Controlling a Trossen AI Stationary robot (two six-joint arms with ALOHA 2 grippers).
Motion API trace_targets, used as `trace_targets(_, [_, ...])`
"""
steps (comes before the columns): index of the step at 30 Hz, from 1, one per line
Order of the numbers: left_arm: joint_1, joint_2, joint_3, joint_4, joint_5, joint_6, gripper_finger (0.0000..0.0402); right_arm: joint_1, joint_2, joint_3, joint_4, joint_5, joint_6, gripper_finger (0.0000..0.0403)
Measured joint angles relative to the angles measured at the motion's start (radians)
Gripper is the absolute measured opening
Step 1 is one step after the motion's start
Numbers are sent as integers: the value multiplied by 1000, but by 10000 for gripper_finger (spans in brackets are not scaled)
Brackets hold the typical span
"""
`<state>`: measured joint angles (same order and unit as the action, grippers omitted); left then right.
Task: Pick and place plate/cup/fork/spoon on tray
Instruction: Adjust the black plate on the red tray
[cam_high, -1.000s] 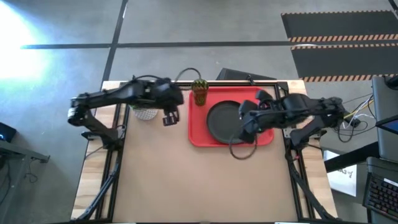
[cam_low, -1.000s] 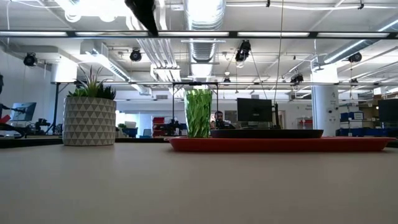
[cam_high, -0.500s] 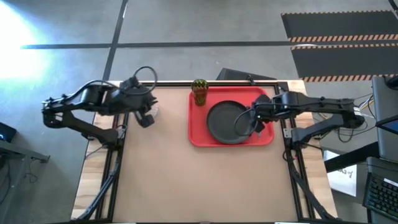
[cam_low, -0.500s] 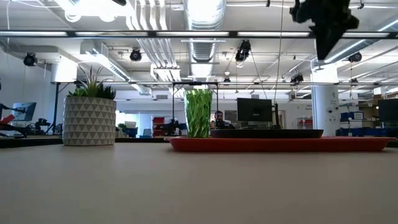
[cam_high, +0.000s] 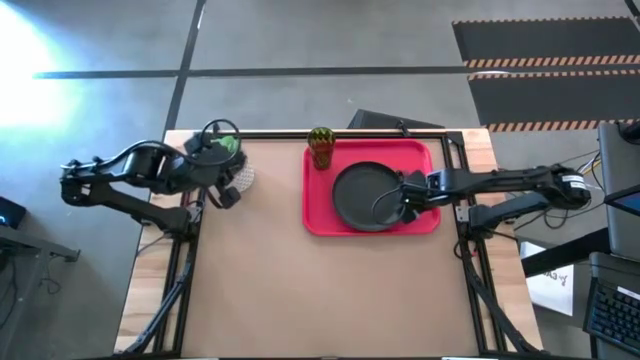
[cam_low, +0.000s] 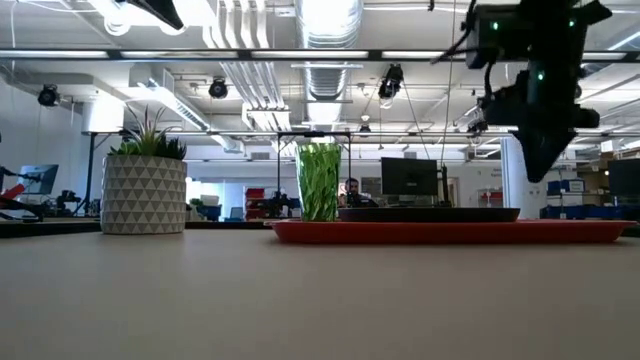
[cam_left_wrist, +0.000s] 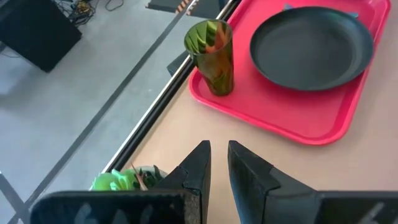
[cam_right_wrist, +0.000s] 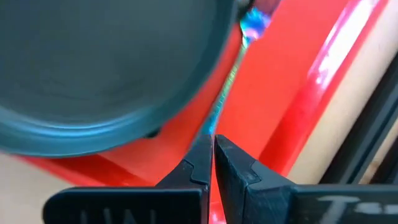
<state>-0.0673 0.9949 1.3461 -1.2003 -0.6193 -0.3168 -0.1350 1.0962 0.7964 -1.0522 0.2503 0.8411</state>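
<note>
1. A pale wooden table (cam_high: 300, 290) with a smooth matte top stands on a grey concrete floor; the low view looks across it into an open hall with ceiling ducts and strip lights.
2. The tray (cam_high: 321, 222), glossy bright red plastic with rounded corners and a raised rim, lies toward 1 o'clock of the table's centre.
3. The plate (cam_high: 360, 197), round, dark grey-black and matte with a raised rim, rests flat inside the tray.
4. The cup (cam_high: 321, 147), a translucent olive-green tumbler, stands upright in the tray's corner at 11 o'clock of the plate.
5. The right gripper (cam_high: 405, 198) hangs over the tray at 3 o'clock of the plate; its fingers are shut on nothing above a slim metal stem that leads to a light blue piece (cam_right_wrist: 254, 20) just beside the plate's rim, apparently the fork.
6. The left gripper (cam_high: 227, 192) waits near the table's edge at 9 o'clock, fingers narrowly apart and holding nothing.
7. Beside it is a white pot (cam_low: 144, 194) with a triangle-faceted relief, holding a green plant.
8. No writing is readable.
</note>
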Motion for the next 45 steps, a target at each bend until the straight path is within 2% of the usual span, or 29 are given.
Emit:
trace_targets(13, [0, -5, -16, 48, 0, 8, 37, -74, 76, -53, 210, -4, -76, 8])
trace_targets(24, [0, -16, -16, 48, 0, 8, 37, -93, 189, -54, 220, -2, -147, 8])
trace_targets(31, [0, -15, -17, 48, 0, 9, 37, -93, 136, -36, 224, 9, -149, 8])
trace_targets(37, [0, -14, -17, 48, 0, 9, 37, -112, 60, -31, 179, 65, -159, 8])
trace_targets(41, [0, -14, -18, 48, 0, 9, 37, -140, 54, -32, 94, 65, -163, 8])
trace_targets(45, [0, -14, -19, 48, 0, 9, 37, -155, 57, -41, 97, 65, -175, 8])
